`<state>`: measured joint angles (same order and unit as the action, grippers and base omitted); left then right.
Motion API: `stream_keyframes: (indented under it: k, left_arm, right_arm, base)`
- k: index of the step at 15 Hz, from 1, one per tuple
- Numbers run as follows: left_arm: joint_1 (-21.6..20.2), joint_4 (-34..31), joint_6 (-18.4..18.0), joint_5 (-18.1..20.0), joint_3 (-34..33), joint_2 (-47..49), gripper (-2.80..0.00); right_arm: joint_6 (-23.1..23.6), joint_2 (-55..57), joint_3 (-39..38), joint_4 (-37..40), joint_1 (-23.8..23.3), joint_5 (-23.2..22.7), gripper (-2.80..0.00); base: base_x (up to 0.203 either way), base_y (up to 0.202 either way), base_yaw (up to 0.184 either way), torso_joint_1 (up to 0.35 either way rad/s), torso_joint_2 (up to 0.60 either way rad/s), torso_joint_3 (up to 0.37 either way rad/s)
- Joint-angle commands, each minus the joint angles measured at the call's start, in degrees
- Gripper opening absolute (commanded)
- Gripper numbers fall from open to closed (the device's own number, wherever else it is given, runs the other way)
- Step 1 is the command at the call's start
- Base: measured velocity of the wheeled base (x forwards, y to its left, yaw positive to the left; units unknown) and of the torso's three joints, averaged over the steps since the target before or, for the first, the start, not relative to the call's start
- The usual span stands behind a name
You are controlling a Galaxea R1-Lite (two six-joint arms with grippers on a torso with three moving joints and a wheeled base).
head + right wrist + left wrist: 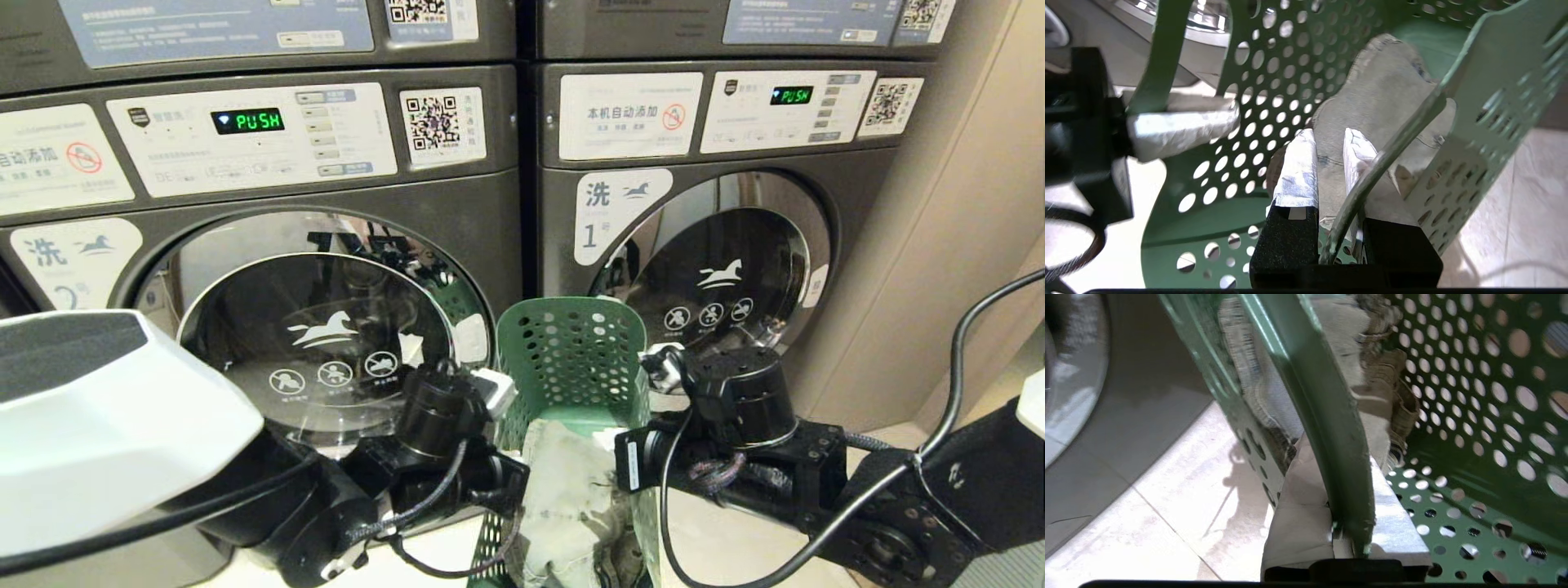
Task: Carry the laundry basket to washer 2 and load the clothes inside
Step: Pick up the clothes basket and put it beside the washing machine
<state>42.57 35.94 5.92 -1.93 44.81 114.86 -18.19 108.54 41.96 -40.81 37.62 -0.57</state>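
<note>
Basket (571,359), light, stiff perforated plastic with soft denim (563,498) inside, hangs between the washers (326,327), left hand (1347,522) and right hand (1331,171) each pinching a side rim, probably the firmest hold.

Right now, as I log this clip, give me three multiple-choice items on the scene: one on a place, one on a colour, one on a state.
1. Where is the laundry basket?
A. inside a drum
B. in front of the washers, between their two doors
C. on top of a washer

2. What colour is the basket?
A. green
B. blue
C. white

3. How are the grippers?
A. both open, clear of the basket
B. only the left grips
C. each shut on a basket rim

Key:
1 B, it shows between the doors of washer 2 and the washer labelled 1.
2 A, green perforated walls.
3 C, the left gripper and right gripper each straddle a rim; the clothes lie inside.
</note>
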Motion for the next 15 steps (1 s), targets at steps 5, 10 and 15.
stream_keyframes:
  k: [5,10,15]
  left_arm:
    - [5.69,0.20,2.69,-0.18,0.33,1.99,-2.80]
    - [8.10,0.08,4.00,-0.18,3.41,4.92,-2.80]
    - [10.59,0.18,7.16,-0.41,6.35,7.40,-2.80]
  right_arm:
    - [-0.27,-1.31,-4.65,-0.23,-1.19,0.57,-2.80]
    - [1.04,-0.95,-6.01,-0.14,-3.23,3.90,-2.80]
    - [3.38,-0.39,-8.64,-0.34,-4.76,5.83,-2.80]
  base:
    - [0.000,0.000,0.000,0.003,0.00,-0.199]
    - [0.000,0.000,0.000,0.006,0.00,-0.197]
    - [0.000,0.000,0.000,0.006,0.00,-0.195]
